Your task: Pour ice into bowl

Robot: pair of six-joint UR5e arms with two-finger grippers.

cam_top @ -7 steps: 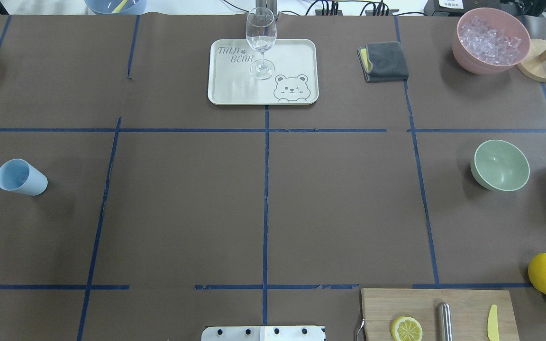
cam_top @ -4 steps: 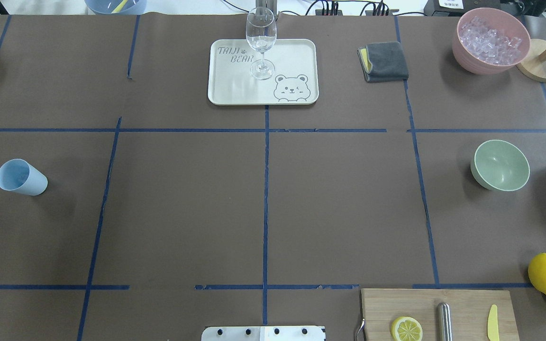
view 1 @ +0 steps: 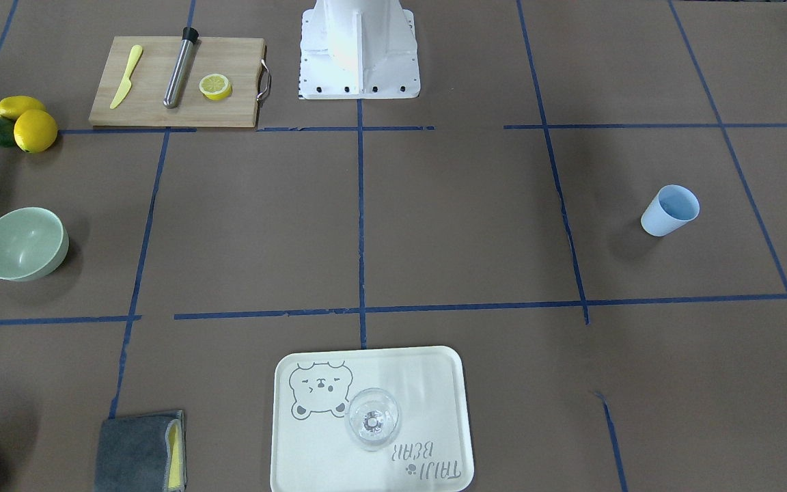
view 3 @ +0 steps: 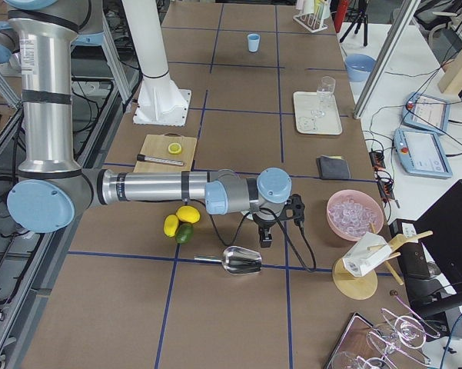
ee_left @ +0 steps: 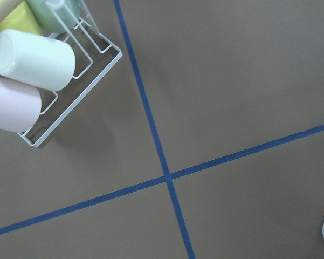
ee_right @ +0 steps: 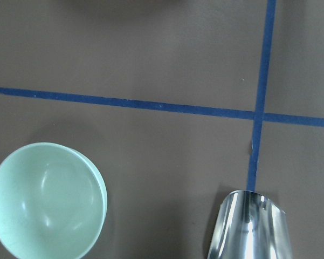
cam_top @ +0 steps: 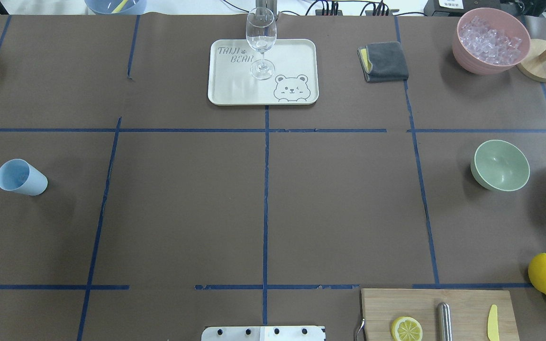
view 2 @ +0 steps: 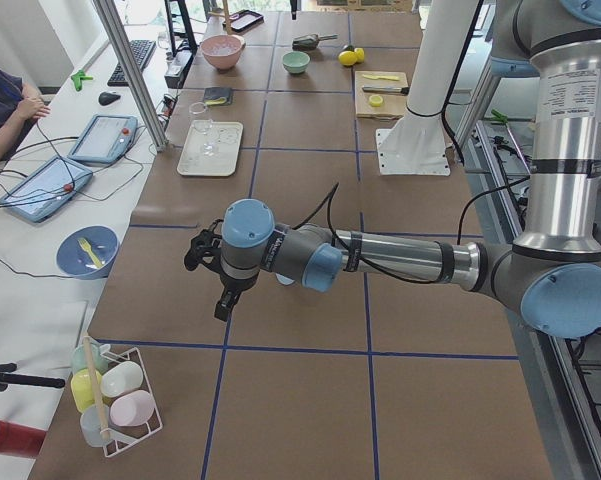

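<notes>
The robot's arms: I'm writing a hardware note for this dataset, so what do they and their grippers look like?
The left arm and right arm are round silver tubes with light blue caps on the joints. The left gripper and right gripper are black, and a black cable loops from each wrist. The left arm's upright segment bears a printed label, too small to read.

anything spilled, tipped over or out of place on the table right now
Nothing stands out. The ice sits heaped inside the pink bowl with none spilled beside it, the mint bowl is upright and empty, and the wine glass stands upright on its tray.
</notes>
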